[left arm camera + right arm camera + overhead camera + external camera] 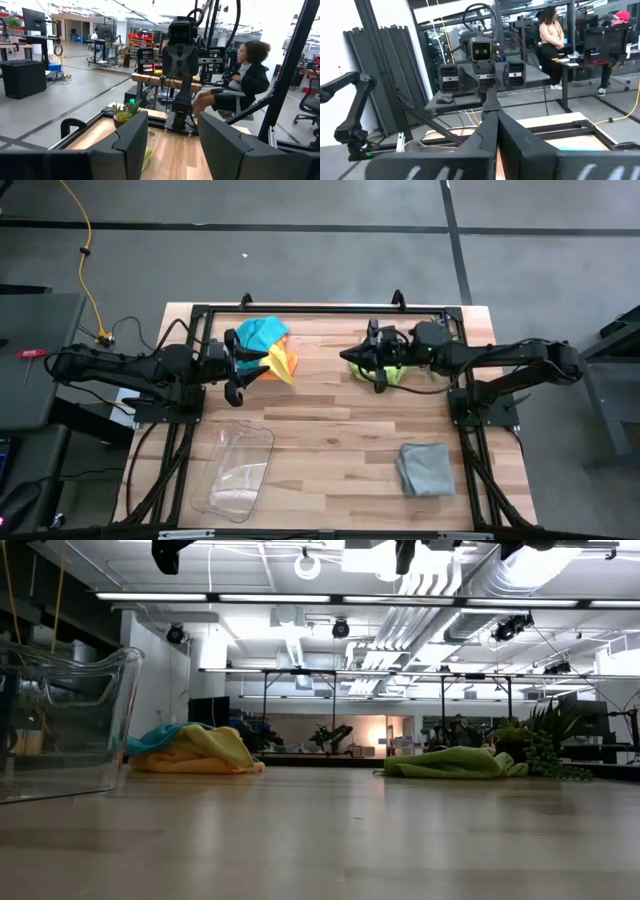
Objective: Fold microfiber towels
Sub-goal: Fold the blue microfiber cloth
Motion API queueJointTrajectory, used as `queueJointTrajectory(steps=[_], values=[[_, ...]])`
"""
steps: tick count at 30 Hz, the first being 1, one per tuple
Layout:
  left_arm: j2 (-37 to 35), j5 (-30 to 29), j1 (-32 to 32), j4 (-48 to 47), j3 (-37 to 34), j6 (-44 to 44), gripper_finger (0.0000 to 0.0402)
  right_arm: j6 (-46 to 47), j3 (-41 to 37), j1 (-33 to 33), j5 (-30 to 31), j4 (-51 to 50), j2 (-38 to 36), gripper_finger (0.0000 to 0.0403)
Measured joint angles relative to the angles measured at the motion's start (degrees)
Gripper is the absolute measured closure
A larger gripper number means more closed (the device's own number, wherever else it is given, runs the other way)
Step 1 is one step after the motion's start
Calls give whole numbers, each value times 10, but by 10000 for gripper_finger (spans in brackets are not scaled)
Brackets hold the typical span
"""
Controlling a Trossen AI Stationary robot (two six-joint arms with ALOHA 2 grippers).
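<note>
A teal towel (262, 333) lies bunched at the far left with a yellow one (276, 360) and an orange one (290, 365) in one heap (195, 750). A lime green towel (398, 372) lies crumpled at the far right (450, 762). A grey towel (425, 468) lies folded near the front right. My left gripper (240, 372) is open and empty, high above the heap (172, 150). My right gripper (350, 360) is shut and empty, high above the table just left of the green towel (495, 132).
A clear plastic tray (235, 470) stands at the near left (60, 720). A small spiky green plant (545, 755) stands at the far right beside the green towel. Bare wood lies in the table's middle (340, 430). A person sits beyond the table (245, 80).
</note>
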Motion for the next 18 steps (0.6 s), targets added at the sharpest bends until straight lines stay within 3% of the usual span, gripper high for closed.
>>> queueJointTrajectory(steps=[3,6,11,14,18], values=[[0,-7,0,0,0,-1,238,0,0,0,2,0,0,403],[7,-57,0,-25,10,-41,238,0,0,0,2,0,0,403],[46,-123,20,-284,101,-103,232,1,0,0,12,-8,0,403],[85,-111,51,-436,143,-167,217,1,0,0,12,-17,0,403],[136,-70,85,-549,152,-231,189,1,0,0,12,-28,0,403]])
